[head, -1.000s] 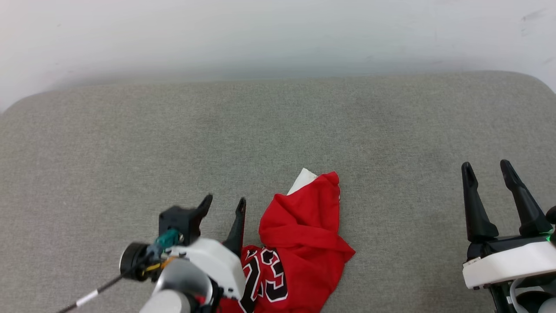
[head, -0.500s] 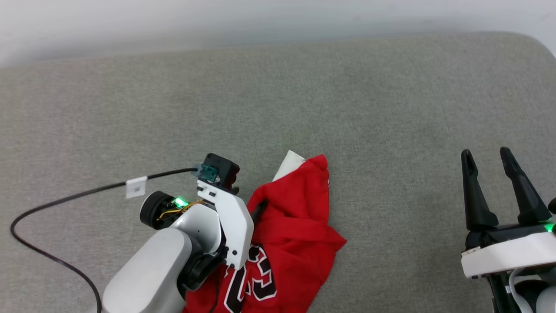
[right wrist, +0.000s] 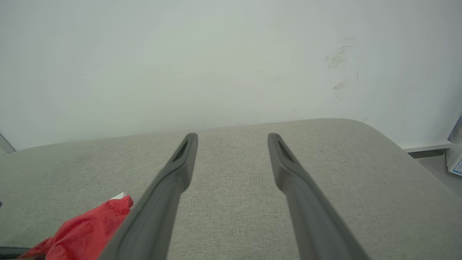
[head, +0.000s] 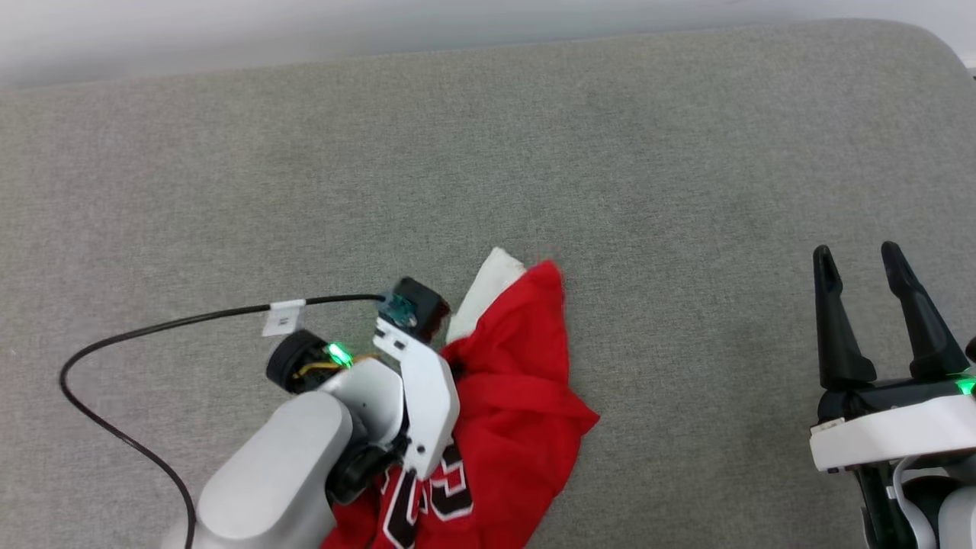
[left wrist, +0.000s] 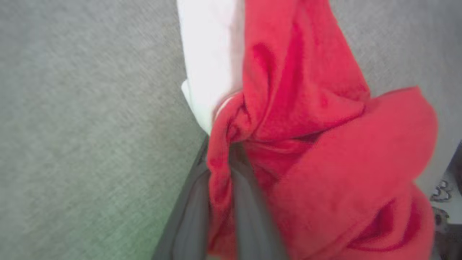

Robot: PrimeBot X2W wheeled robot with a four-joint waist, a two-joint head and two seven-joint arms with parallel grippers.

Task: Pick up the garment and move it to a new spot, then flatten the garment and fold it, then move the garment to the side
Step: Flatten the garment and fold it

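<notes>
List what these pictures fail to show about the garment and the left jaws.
- Head view: number print on the garment half covered by the left forearm, cut by the bottom edge.
- Head view: left gripper jaws hidden behind its wrist.
- Left wrist view: blur hides how much cloth they pinch.

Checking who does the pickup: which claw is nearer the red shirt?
Left. The left claw is pinched on a fold of the red shirt; the right claw stands open off to its right, not touching it.

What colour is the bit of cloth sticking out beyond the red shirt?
The patch is white, clearest in the left wrist view, beside the red garment.
</notes>
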